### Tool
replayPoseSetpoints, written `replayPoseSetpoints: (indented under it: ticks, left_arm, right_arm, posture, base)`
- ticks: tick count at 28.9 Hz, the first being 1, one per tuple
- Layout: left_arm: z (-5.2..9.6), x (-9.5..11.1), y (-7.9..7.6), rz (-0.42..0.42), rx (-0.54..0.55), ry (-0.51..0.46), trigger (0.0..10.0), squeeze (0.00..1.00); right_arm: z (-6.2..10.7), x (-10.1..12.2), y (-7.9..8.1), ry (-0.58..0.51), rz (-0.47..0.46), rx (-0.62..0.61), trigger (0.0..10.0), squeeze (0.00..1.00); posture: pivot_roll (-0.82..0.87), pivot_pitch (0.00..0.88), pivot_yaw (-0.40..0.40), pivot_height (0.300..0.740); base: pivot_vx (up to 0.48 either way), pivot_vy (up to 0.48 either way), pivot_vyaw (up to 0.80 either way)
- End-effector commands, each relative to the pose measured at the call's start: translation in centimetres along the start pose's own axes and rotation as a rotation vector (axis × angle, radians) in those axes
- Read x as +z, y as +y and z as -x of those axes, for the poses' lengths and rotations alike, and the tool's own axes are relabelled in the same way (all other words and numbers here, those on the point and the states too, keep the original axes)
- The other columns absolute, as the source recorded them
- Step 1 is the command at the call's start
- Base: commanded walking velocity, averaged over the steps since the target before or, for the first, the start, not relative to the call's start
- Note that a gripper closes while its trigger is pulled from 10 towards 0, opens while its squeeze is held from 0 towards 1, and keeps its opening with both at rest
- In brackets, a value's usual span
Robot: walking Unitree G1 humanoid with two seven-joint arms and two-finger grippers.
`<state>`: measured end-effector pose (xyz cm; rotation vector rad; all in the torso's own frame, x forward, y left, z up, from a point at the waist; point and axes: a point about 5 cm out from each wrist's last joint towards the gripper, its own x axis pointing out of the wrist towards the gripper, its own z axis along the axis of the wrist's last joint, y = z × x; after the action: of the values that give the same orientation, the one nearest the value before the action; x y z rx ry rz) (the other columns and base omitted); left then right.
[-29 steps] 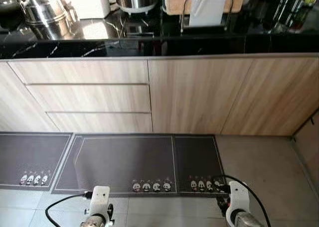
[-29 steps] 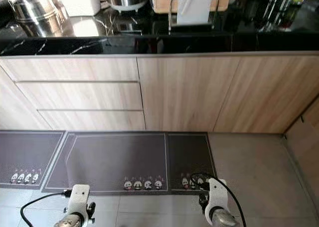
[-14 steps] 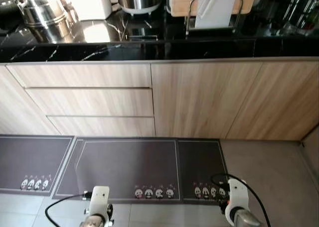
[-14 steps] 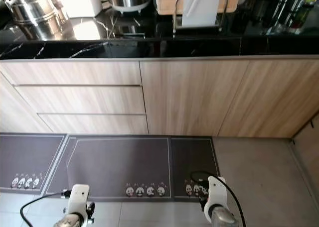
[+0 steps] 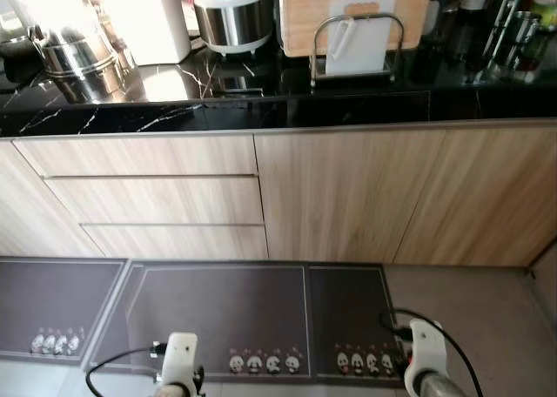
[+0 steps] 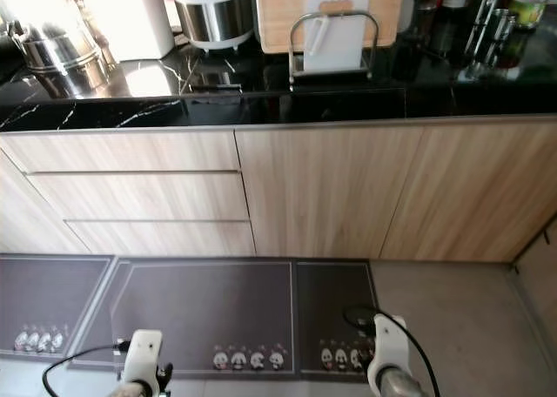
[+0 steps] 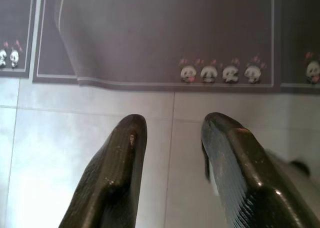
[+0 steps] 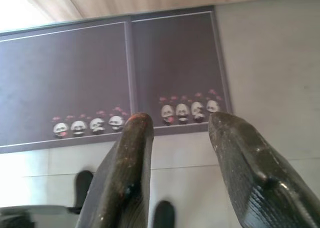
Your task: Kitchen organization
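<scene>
Along the far wall, a black counter (image 5: 261, 114) is running over wood cabinets (image 5: 348, 197) and drawers (image 5: 152, 192), carrying a rice cooker (image 5: 233, 14), pot (image 5: 70, 53) and cutting board (image 5: 361, 44). Grey panda mats (image 5: 226, 314) are lying on the tiled floor (image 7: 90, 133). Bottles at 1 o'clock are getting cut off. Left gripper (image 7: 172, 125) and right gripper (image 8: 175, 123) are hanging low, fingers apart, holding nothing.

Glossy black marble-look counter (image 5: 174, 110), matt wood-grain cabinets (image 5: 348, 197), shiny steel pot (image 5: 65, 53).
</scene>
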<state>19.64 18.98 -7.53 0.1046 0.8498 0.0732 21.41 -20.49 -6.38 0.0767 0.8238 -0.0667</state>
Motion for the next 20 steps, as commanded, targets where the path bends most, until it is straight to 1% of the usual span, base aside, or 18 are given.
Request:
replayPoseSetpoints:
  ticks: [1, 2, 14, 20]
  left_arm:
    - [-0.04, -0.07, -0.18, -0.019, -0.001, 0.019, 10.0, 0.00]
    - [-0.04, -0.07, -0.18, -0.019, -0.001, 0.019, 10.0, 0.00]
    - [-0.03, -0.05, -0.24, 0.004, -0.011, 0.014, 10.0, 0.00]
    - [-0.03, -0.07, -0.26, 0.005, -0.013, 0.016, 10.0, 0.00]
  right_arm:
    - [0.09, -0.35, -0.23, 0.014, 0.000, -0.005, 10.0, 0.00]
    - [0.09, -0.35, -0.23, 0.014, 0.000, -0.005, 10.0, 0.00]
    - [0.08, -0.37, -0.22, 0.021, -0.007, -0.005, 10.0, 0.00]
    - [0.08, -0.40, -0.25, 0.029, 0.004, -0.002, 10.0, 0.00]
  posture:
    - [0.04, 0.099, 0.035, 0.740]
    - [0.04, 0.099, 0.035, 0.740]
    - [0.04, 0.104, 0.033, 0.740]
    - [0.04, 0.103, 0.032, 0.740]
  base:
    - [0.251, 0.000, 0.00]
    - [0.251, 0.000, 0.00]
    - [0.000, 0.000, 0.00]
    - [0.000, 0.000, -0.79]
